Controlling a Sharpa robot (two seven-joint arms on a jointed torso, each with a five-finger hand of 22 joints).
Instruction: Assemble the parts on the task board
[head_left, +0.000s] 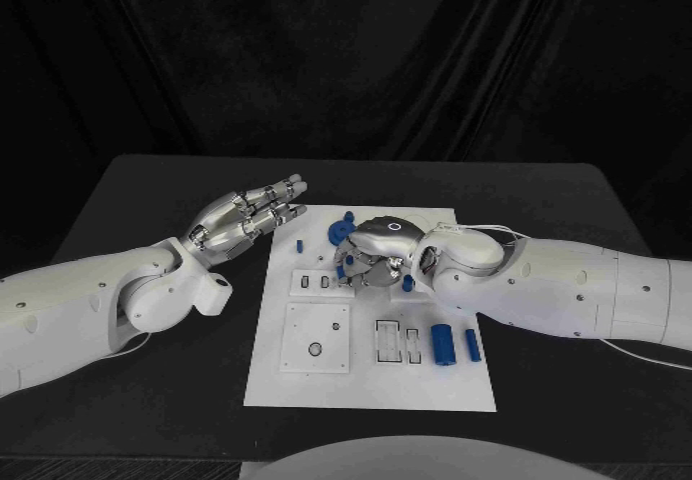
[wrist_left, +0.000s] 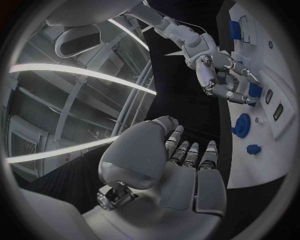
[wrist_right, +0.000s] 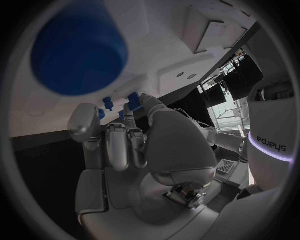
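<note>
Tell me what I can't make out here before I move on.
- Head view: the right hand covers the board beneath it; whether it holds a part is hidden.
- Left wrist view: the right hand's fingers curl around something, too small to tell.
- Right wrist view: a blurred blue part blocks much of the board.

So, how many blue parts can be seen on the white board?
At least 6: two cylinders near the front, a gear, a small peg, a piece by the right hand, and one under its fingers. Others may be hidden.

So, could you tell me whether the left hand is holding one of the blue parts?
No, the left hand hovers open beside the task board, its fingers stretched out with nothing between them.
</note>
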